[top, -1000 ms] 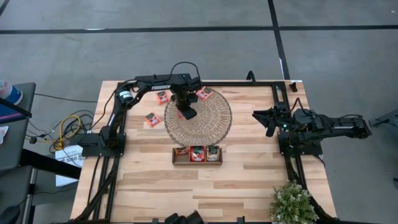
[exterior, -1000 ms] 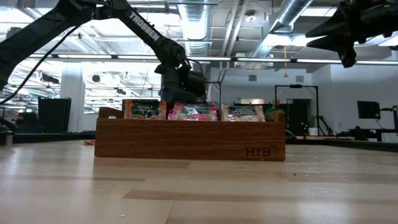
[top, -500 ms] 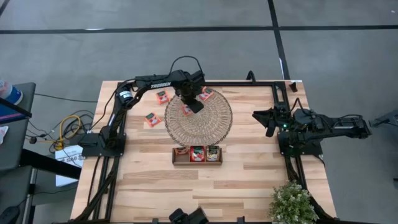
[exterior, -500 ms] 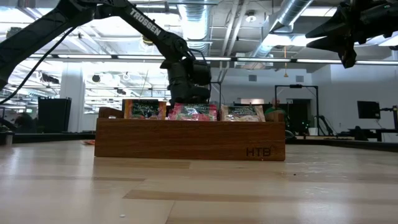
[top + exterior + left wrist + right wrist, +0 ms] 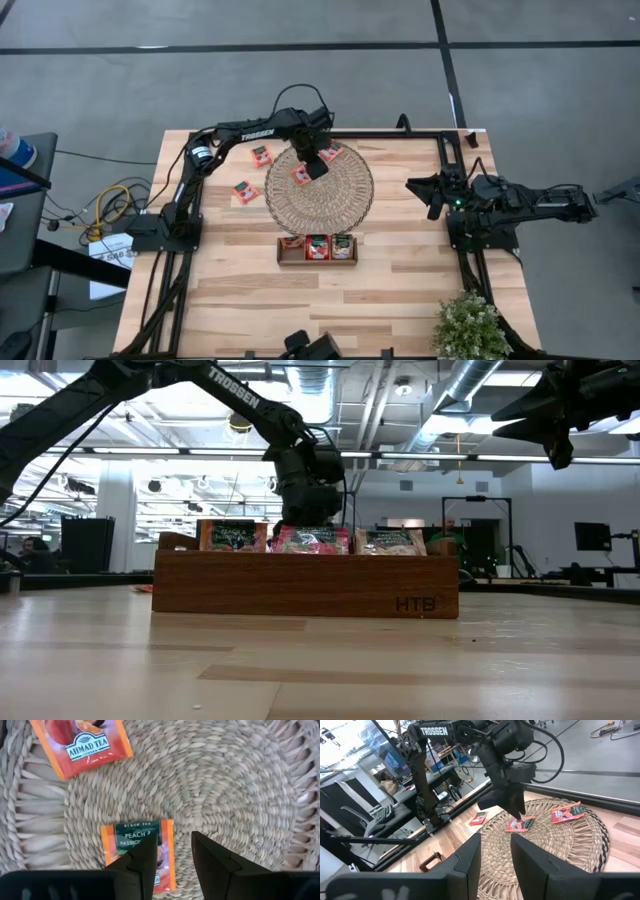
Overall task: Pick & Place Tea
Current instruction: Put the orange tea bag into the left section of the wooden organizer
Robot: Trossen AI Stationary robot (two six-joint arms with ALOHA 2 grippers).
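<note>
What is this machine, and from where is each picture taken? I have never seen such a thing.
It is a robot with two dark arms at a wooden table. One picture looks down from above, one looks level across the table, and two come from cameras on the wrists. The left gripper hangs over a round woven mat, its fingers apart above a tea sachet, holding nothing. The right gripper waits at the table's right side, also empty. More sachets lie on the table, and a wooden tray holds some.
</note>
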